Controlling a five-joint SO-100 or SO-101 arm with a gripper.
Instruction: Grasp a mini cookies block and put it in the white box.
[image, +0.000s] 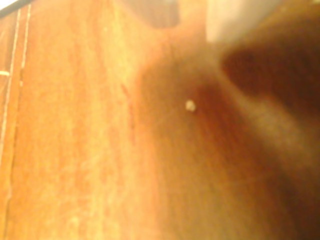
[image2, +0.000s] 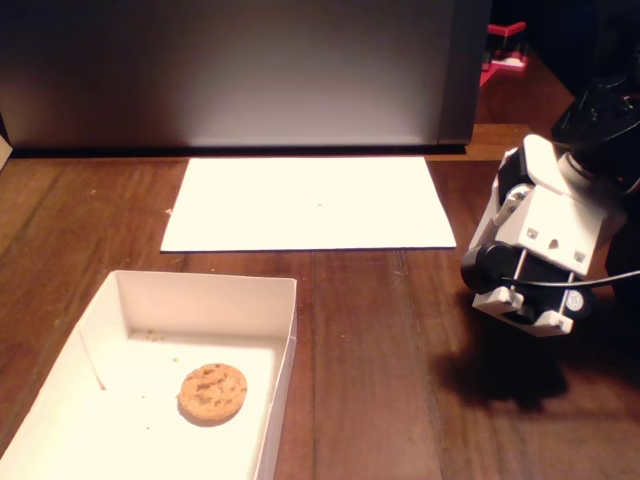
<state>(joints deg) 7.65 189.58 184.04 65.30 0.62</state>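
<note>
- The cookie (image2: 212, 391) lies flat inside the white box (image2: 285, 330), lower left of the fixed view.
- The gripper (image2: 530, 270) hangs at right, well apart; whether its jaws are parted or closed cannot be told.

Warm, dim light; wrist view badly blurred (shadowed right side); paper sheet (image2: 310, 203) glares.

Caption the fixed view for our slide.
Cookie lies inside the white box; robot arm is at right, low over the wooden table.

White arm (image2: 540, 250) at right of fixed view, low over table; pincer fingertips hidden
</note>
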